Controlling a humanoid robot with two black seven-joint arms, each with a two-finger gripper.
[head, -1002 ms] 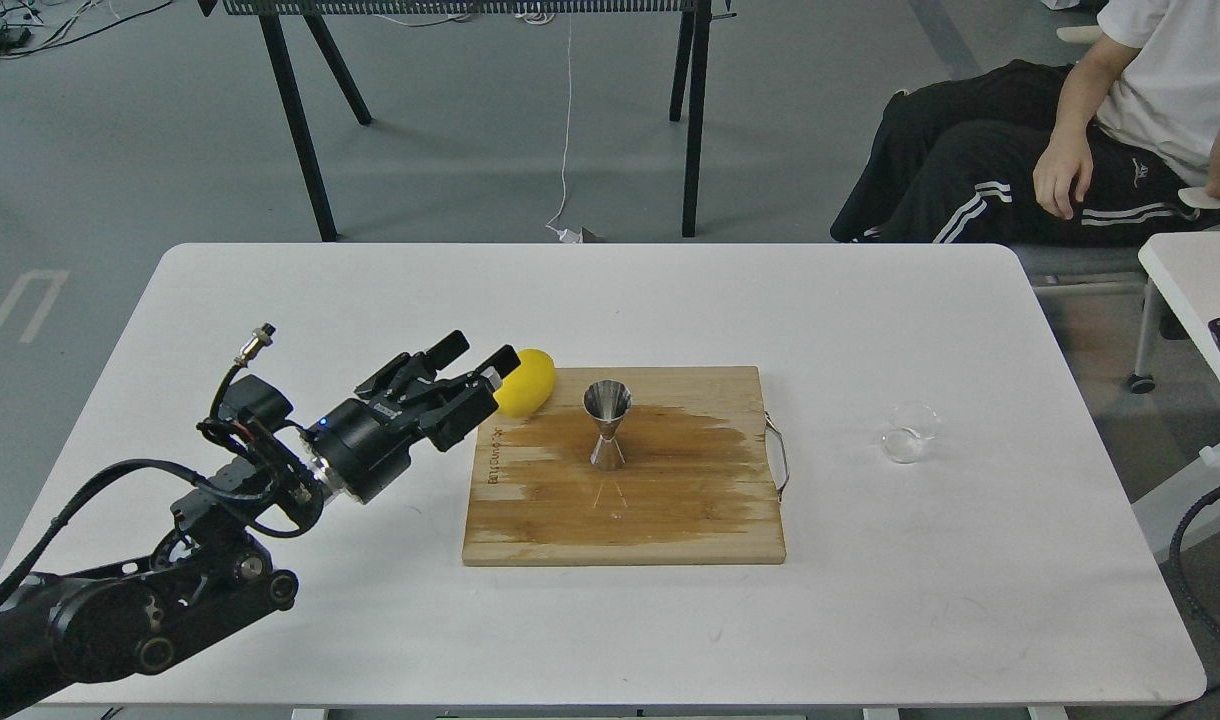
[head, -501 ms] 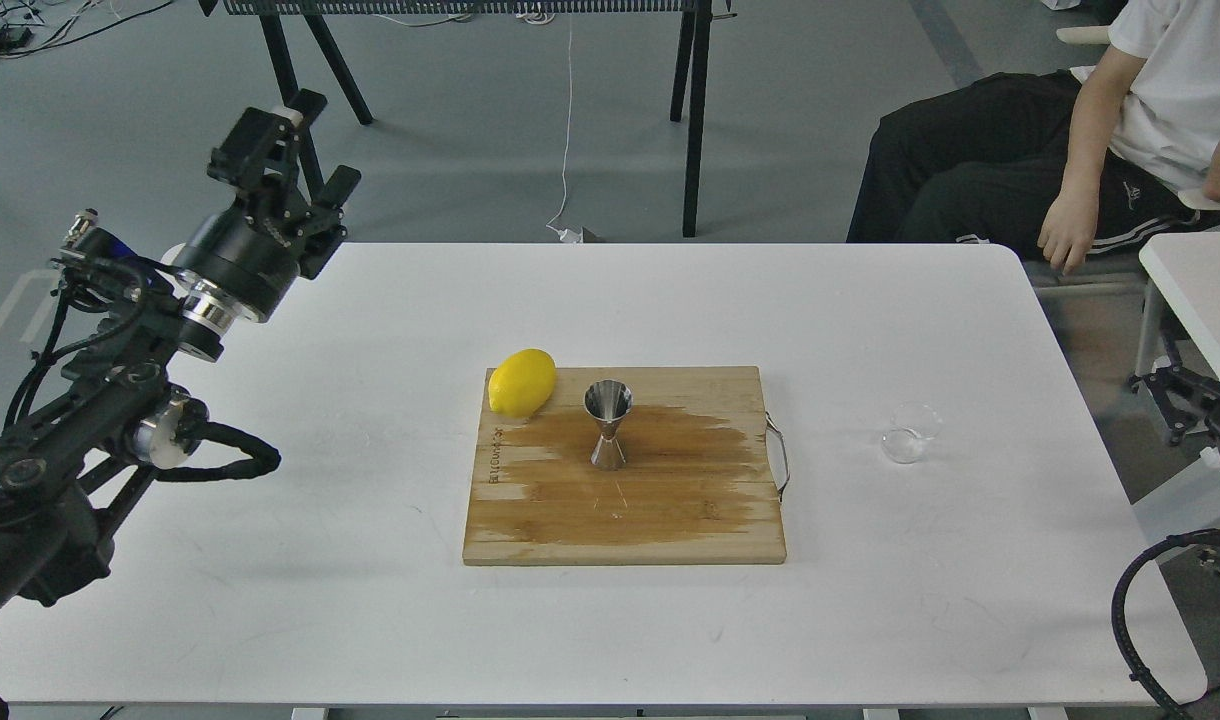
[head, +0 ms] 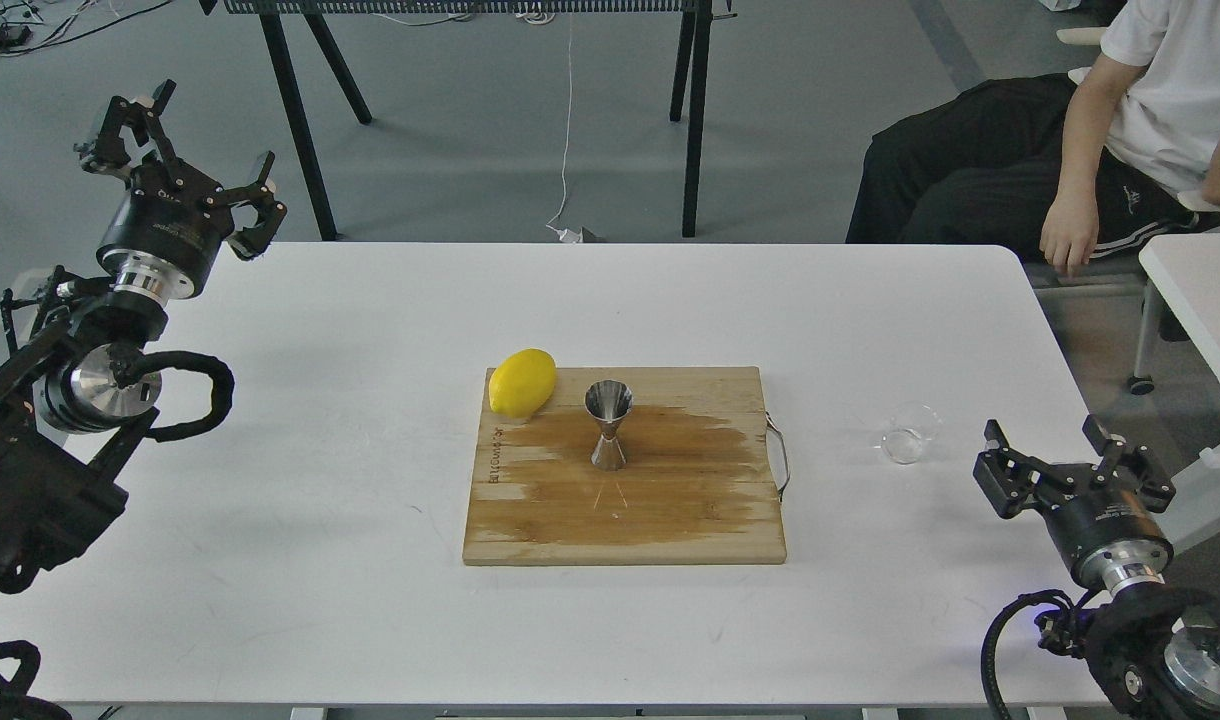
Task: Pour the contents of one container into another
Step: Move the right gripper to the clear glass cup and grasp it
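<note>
— Where is the steel jigger (head: 607, 425) sitting, and which way is it pointing?

— It is standing upright near the middle of the wooden cutting board (head: 625, 520), its long axis vertical, with one open cone facing up and the other resting on the wood. A darker wet-looking patch is spreading across the board around its base.

— And the clear glass cup (head: 910, 432)?

— It is sitting on the white table (head: 370, 600), off the board, to the right of the board's metal handle (head: 778, 455) and well apart from the jigger. It seems to be leaning rather than standing straight, with the mouth facing up and to the right, though the glass is too transparent to be sure.

— What are the arms doing?

— The left gripper (head: 175, 130) is hanging above the table's far left corner, fingers pointing up and away and spread wide, holding nothing. The right gripper (head: 1055, 455) is hovering near the right edge of the table, just below and right of the glass cup, with its two fingers apart and empty; it is not touching the cup.

— Anything else on the board?

— A yellow lemon (head: 522, 382) is lying at the board's far left corner, partly overhanging it, its long axis running diagonally. A seated person (head: 1120, 130) is showing beyond the table at upper right.
</note>
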